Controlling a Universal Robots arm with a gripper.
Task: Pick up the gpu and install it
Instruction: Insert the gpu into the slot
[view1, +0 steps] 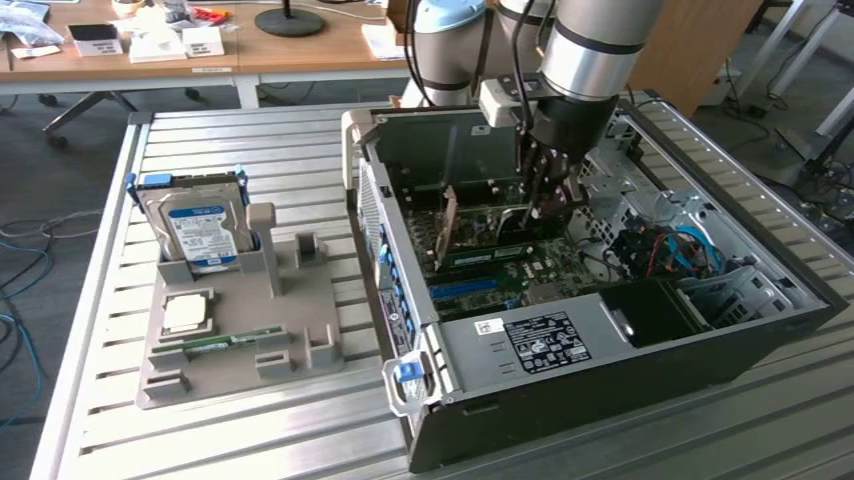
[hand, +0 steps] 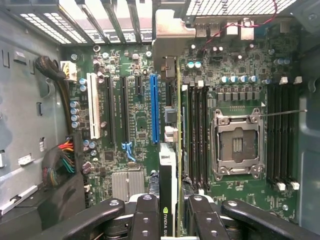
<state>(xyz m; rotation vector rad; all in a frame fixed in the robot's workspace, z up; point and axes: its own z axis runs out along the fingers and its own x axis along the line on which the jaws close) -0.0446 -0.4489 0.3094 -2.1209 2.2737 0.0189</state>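
- Slatted metal table (view1: 267, 150) carries everything.
- Open case (view1: 747, 330) lies on its side at the exterior view's right, inside facing up.
- Arm (view1: 587, 50) reaches down into the case from above.
- Motherboard (hand: 135, 125) covers the case floor.
- Grey holder (view1: 240, 355) sits at the exterior view's left, apart from the case.
- Hard drive (view1: 200, 230) stands upright in the holder's far end.
- Gpu (view1: 497, 225) (hand: 167, 175) stands on edge over the motherboard, between the blue slot (hand: 154, 107) and the memory slots (hand: 197, 130), with its silver bracket toward the rear grilles. I cannot tell whether it is seated.
- Gripper (view1: 545, 205) (hand: 174, 220) is clenched on the gpu, one finger on each face.
- Chip (view1: 184, 312) lies flat on the holder.
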